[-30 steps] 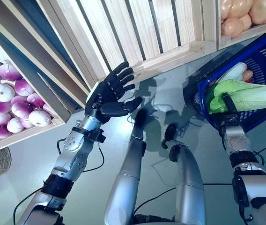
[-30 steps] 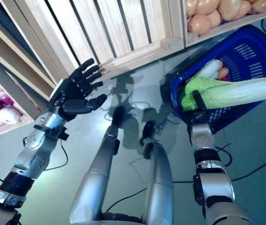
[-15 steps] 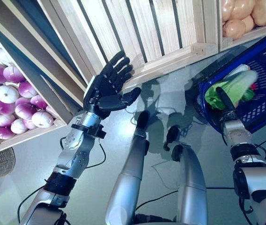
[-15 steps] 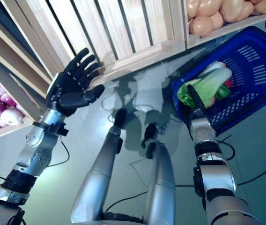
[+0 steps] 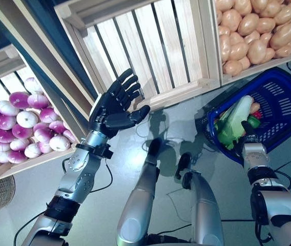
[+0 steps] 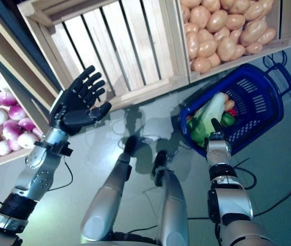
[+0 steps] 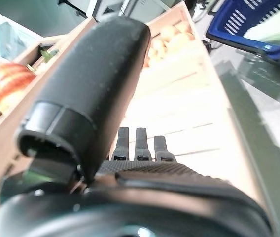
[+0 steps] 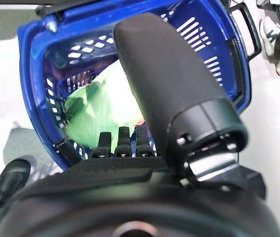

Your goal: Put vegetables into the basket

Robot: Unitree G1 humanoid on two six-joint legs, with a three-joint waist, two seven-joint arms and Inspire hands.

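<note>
The right robot hand (image 6: 216, 134), dark and matte, hovers at the near rim of a blue perforated plastic basket (image 6: 261, 97) on the floor, its fingers (image 8: 122, 140) straight and relaxed, holding nothing. Inside the basket lies a long leafy cabbage (image 6: 207, 117), pale stalk and green leaves, with a few smaller vegetables beside it. The left robot hand (image 5: 113, 105) is raised with fingers spread wide before an empty slatted wooden crate (image 5: 150, 46). Neighbouring crates hold smooth tan potatoes (image 5: 253, 31) and round purple-white onions (image 5: 17, 125).
</note>
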